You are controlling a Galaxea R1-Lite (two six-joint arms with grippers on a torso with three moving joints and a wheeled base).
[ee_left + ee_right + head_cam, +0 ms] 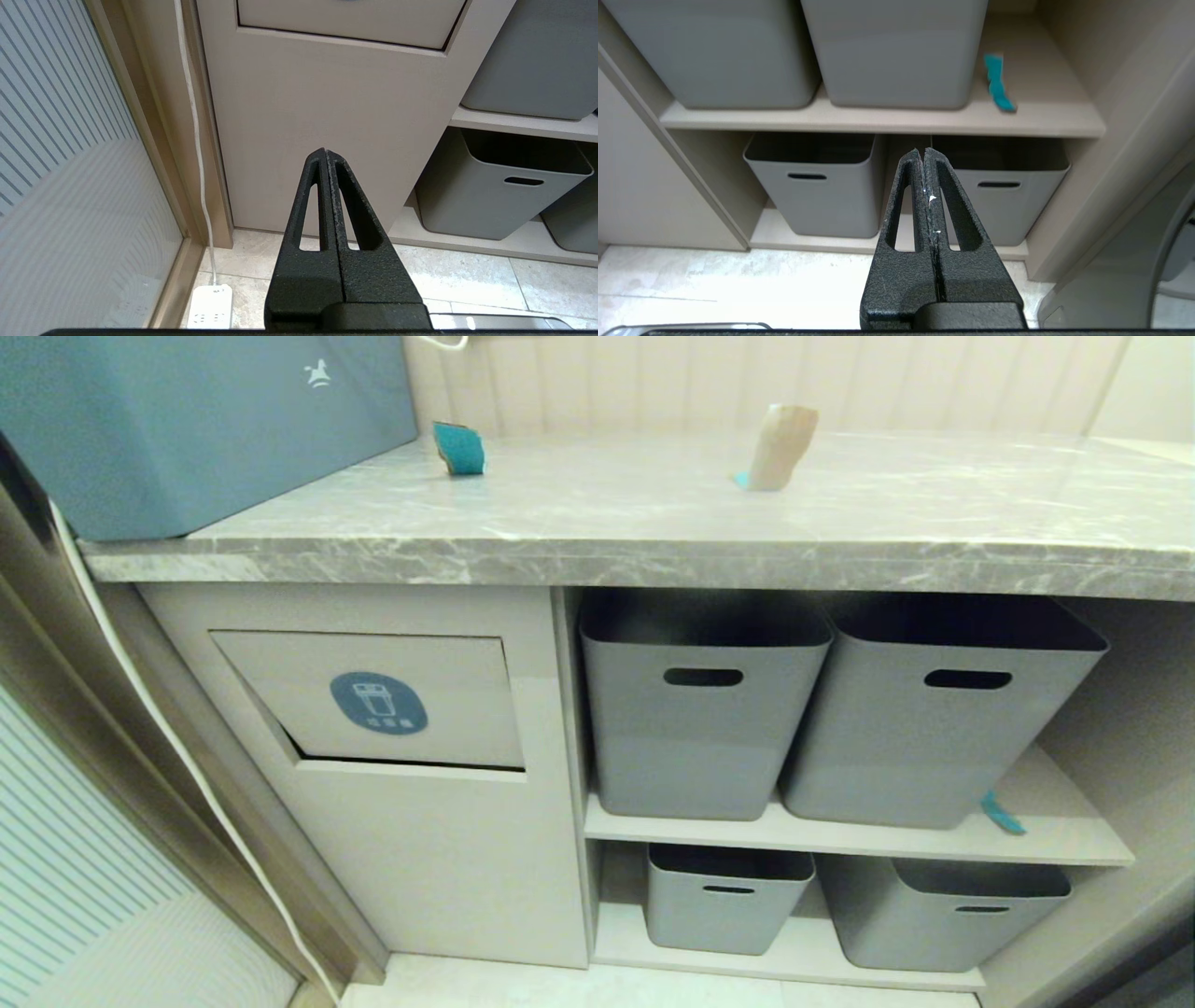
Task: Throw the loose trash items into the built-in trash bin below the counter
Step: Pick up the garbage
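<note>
On the grey marble counter (597,537) lie a teal crumpled scrap (459,449) and a tan paper piece (780,446). A teal strip (1002,814) (998,89) rests on the upper shelf by the right tub. The built-in trash bin (378,702) is the beige flap with a round blue sticker, below the counter at left; its lower edge (345,28) shows in the left wrist view. Neither arm shows in the head view. My left gripper (325,151) hangs shut and empty before the cabinet front. My right gripper (923,151) is shut and empty, facing the lower tubs.
Grey tubs (700,709) (934,709) fill the upper shelf, two more (724,896) (943,910) the lower one. A long blue-teal box (196,425) sits on the counter's left end. A white cable (187,765) runs down to a power strip (210,308) on the tiled floor.
</note>
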